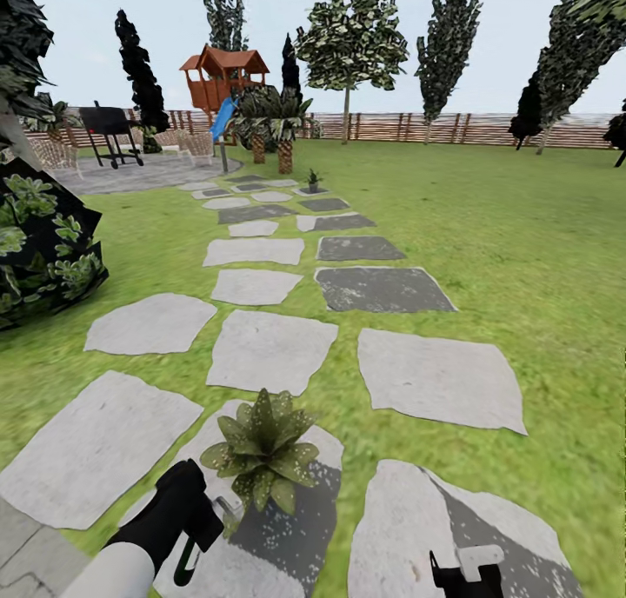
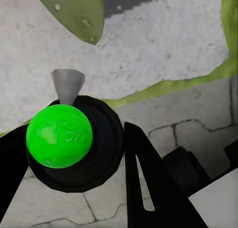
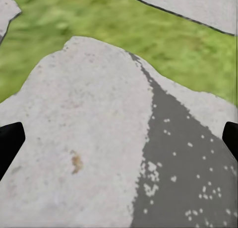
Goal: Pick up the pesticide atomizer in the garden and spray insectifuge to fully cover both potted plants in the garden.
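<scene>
Left claw [image 2: 74,153]: clamped on spray bottle [image 2: 59,136], nozzle toward speckled potted plant [image 1: 261,448]
Right claw [image 3: 119,138]: spread wide above stepping stone [image 3: 79,138]

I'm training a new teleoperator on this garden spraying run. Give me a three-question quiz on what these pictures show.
1. True or false: the left gripper holds the pesticide atomizer.
2. Multiple choice: the near potted plant stands on A) the lawn, B) a stepping stone, C) the patio by the grill.
3. Fill in: white specks of sunlight lie on the dark patch of the stone under the ____ gripper.

Key: 1 true; its jaws sit either side of the green-topped body, nozzle toward a leaf. 2 B. 3 right; its jaws stand wide apart, holding nothing.
</scene>
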